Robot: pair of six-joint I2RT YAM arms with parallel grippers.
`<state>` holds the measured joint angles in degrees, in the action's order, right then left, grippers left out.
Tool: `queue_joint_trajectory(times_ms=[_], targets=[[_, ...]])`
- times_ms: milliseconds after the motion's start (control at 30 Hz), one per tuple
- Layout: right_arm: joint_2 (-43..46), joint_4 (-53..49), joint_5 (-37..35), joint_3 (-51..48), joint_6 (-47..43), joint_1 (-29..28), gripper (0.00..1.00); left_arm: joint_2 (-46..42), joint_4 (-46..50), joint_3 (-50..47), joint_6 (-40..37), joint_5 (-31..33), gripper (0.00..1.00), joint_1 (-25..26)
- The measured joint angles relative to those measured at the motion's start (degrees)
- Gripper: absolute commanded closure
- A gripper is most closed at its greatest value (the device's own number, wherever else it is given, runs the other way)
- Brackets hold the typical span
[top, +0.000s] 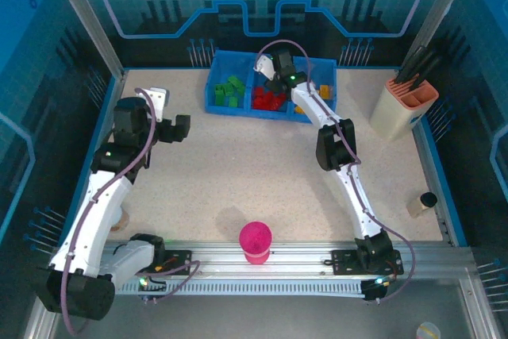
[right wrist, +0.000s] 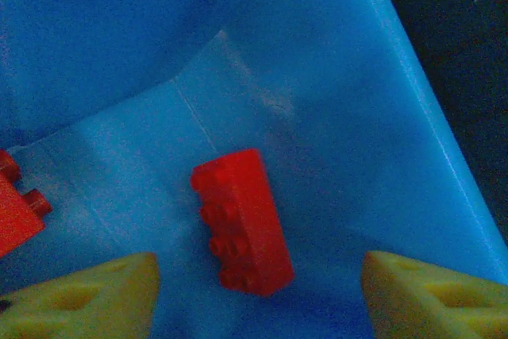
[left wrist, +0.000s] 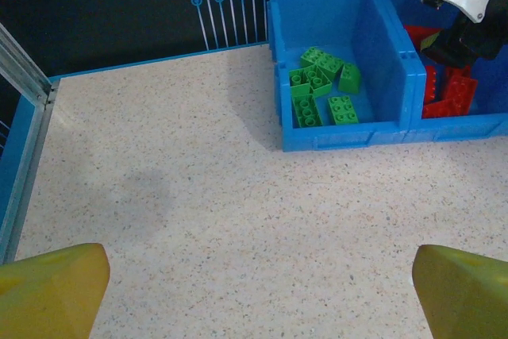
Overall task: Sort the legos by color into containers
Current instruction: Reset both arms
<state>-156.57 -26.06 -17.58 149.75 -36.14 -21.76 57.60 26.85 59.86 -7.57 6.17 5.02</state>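
The blue tray [top: 213, 107] stands at the back of the table with three compartments. Green legos [top: 231, 89] lie in the left one, red legos [top: 270, 101] in the middle one, yellow-orange legos [top: 324, 90] in the right one. My right gripper [top: 274, 77] hangs over the middle compartment. In the right wrist view it [right wrist: 258, 299] is open, and a red lego [right wrist: 242, 220] sits between the yellow fingers, touching neither. Whether that lego rests on the blue floor [right wrist: 317, 117] or is in the air I cannot tell. My left gripper [left wrist: 258, 291] is open and empty over bare table.
A magenta cup [top: 255, 242] stands near the front rail. A beige-and-pink utensil holder [top: 403, 105] is at the back right, and a small dark-topped cylinder [top: 421, 204] sits by the right edge. In the left wrist view the green legos [left wrist: 321, 85] lie behind the tray wall [left wrist: 349, 134].
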Motion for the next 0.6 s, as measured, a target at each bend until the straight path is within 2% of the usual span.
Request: queue_joint_trajectory(times_ms=[133,400,500,600], targets=[[2.69,-0.44,0.72,-2.23,0.24,-0.24,0.21,0.13,0.0,0.55,-0.02,0.0,0.01,-0.02],[15.28,-0.42,3.26,-5.2,1.64,-1.86,0.09,0.87,-1.09,0.39,0.7,0.02,0.01,-0.04],[22.12,0.04,3.34,-9.79,2.93,-2.45,0.0,0.83,-7.58,-3.06,1.9,0.5,0.01,-0.52],[30.97,0.66,3.56,-19.15,5.42,-3.02,0.0,1.05,-19.12,-11.67,3.85,0.76,0.01,-3.02]])
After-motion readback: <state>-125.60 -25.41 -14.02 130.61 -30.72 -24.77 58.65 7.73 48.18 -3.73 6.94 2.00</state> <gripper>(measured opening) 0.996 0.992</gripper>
